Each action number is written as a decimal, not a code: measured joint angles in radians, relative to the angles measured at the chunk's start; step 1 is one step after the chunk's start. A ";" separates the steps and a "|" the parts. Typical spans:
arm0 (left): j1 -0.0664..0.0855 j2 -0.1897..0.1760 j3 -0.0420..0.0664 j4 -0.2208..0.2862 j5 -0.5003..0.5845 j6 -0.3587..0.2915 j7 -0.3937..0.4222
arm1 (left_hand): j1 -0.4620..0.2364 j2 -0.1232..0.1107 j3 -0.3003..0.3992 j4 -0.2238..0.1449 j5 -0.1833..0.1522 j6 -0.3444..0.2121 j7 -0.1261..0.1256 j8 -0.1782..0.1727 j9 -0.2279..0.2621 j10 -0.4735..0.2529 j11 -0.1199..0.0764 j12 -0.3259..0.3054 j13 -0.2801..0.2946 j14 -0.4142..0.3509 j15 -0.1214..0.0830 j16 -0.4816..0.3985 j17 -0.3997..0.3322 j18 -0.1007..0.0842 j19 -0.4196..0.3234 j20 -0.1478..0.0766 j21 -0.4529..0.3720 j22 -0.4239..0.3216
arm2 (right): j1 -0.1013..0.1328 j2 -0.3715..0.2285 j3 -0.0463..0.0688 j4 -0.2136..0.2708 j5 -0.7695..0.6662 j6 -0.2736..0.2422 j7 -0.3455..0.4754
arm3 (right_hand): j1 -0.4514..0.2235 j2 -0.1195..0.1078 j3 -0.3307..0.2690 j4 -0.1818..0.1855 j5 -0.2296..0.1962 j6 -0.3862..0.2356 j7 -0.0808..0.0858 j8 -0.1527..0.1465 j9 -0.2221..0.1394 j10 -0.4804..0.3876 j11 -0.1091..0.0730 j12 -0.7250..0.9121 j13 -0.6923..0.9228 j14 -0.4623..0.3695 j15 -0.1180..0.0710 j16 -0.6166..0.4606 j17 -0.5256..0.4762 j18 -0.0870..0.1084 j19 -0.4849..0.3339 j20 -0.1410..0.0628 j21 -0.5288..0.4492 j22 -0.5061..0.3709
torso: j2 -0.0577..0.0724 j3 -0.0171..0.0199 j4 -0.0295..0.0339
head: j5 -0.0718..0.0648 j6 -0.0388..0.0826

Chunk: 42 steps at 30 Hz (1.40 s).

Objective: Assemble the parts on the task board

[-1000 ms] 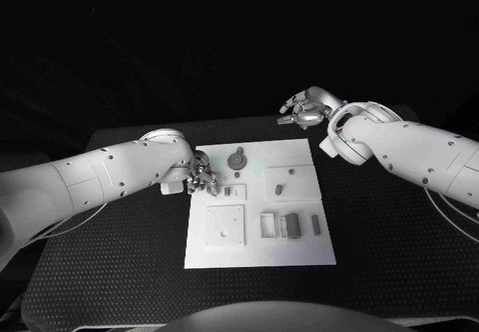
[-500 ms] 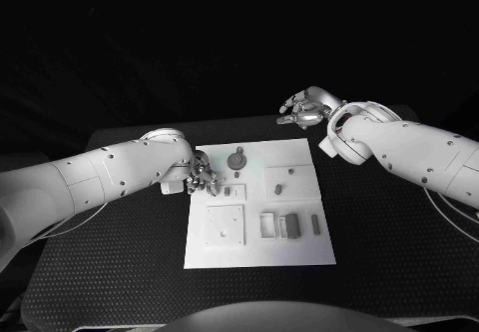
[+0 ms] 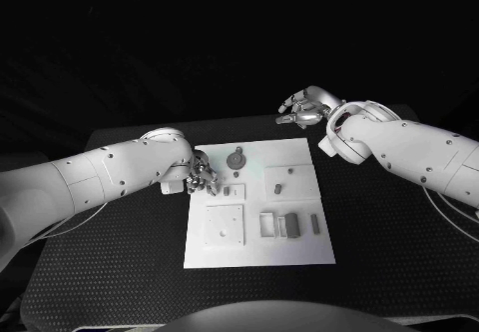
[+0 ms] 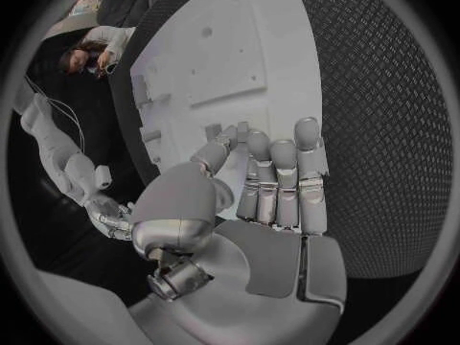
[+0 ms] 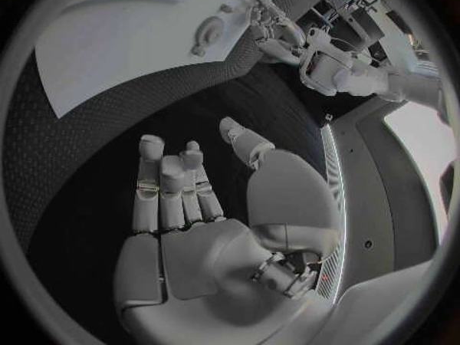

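The white task board [image 3: 257, 245] lies in the middle of the table. My left hand [image 3: 200, 178] hovers at its left edge, fingers stretched out side by side, with a small peg [image 3: 228, 189] held between thumb and index finger. A round disc part [image 3: 235, 160] sits near the far edge, and small blocks [image 3: 293, 225] stand lower right beside a square plate [image 3: 226, 225]. My right hand [image 3: 302, 109] is raised beyond the board's far right corner, fingers apart and empty. The right wrist view shows the right hand [image 5: 182, 199] over bare black table, with the board [image 5: 115, 54] beyond it.
Black textured table [image 3: 110, 263] surrounds the board on all sides, with wide room at left, right and front. My right forearm [image 3: 409, 149] crosses above the table's far right part. The left arm [image 3: 100, 176] lies over the table's left side.
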<state>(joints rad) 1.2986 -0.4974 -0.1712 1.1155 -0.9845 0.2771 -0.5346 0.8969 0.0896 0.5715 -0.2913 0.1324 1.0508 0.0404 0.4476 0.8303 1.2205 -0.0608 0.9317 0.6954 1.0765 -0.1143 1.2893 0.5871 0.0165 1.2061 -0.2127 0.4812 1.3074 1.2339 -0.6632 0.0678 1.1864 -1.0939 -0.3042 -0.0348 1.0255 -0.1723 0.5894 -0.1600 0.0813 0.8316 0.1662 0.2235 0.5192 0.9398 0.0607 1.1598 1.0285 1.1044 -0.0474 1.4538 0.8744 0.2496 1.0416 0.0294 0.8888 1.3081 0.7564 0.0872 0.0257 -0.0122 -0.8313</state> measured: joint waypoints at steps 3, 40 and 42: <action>0.000 0.000 0.000 0.000 0.001 -0.001 0.000 | -0.005 0.001 -0.004 0.004 0.000 0.001 -0.001 -0.003 0.002 0.000 0.000 0.000 0.000 0.004 -0.001 0.000 0.000 0.000 0.000 0.000 0.000 0.000 | 0.000 0.000 0.000 0.000 0.000 0.000 0.000 | 0.000 0.000 0.000 0.000 0.000 0.000 0.000 0.000 0.000 0.000 0.000 0.000 0.000 0.000 0.000 0.000 0.000 0.000 0.000 0.000 0.000 0.000 | 0.000 -0.0001 0.0002 | 0.000 0.000; -0.002 -0.001 0.000 0.002 0.005 -0.006 -0.002 | -0.039 -0.027 -0.013 0.016 0.014 0.021 -0.007 -0.027 0.018 0.005 -0.007 0.000 -0.001 0.008 0.002 -0.001 0.000 0.000 0.006 -0.001 0.000 0.001 | 0.000 -0.001 0.000 0.000 0.001 0.001 0.000 | 0.000 0.000 0.000 0.000 0.000 -0.004 0.000 0.000 -0.001 0.000 0.000 0.000 -0.001 0.000 0.000 0.000 0.000 0.000 0.000 0.000 0.000 0.000 | 0.000 -0.0012 0.0011 | -0.002 -0.003; -0.002 -0.002 0.000 0.002 0.005 -0.006 -0.002 | -0.040 -0.027 -0.016 0.021 0.014 0.021 -0.007 -0.029 0.018 0.006 -0.006 0.000 -0.001 0.008 0.002 -0.001 0.000 0.000 0.006 -0.001 0.000 0.001 | 0.000 -0.001 0.000 0.000 0.001 0.001 0.000 | 0.000 0.000 0.000 0.000 0.000 -0.004 0.000 0.000 -0.001 0.000 0.000 0.000 -0.001 0.000 0.000 0.000 0.000 0.000 0.000 0.000 0.000 0.000 | 0.000 -0.0012 0.0011 | -0.002 -0.003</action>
<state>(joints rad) 1.2968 -0.4990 -0.1711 1.1178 -0.9797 0.2715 -0.5370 0.8573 0.0629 0.5554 -0.2703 0.1461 1.0718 0.0335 0.4190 0.8486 1.2261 -0.0667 0.9317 0.6946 1.0850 -0.1121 1.2886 0.5870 0.0167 1.2119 -0.2141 0.4812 1.3080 1.2339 -0.6643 0.0678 1.1864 -1.0932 -0.3028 -0.0344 1.0255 -0.1723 0.5894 -0.1600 0.0813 0.8278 0.1660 0.2235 0.5185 0.9398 0.0607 1.1598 1.0279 1.1044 -0.0474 1.4538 0.8746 0.2496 1.0416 0.0294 0.8888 1.3081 0.7564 0.0860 0.0267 -0.0138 -0.8339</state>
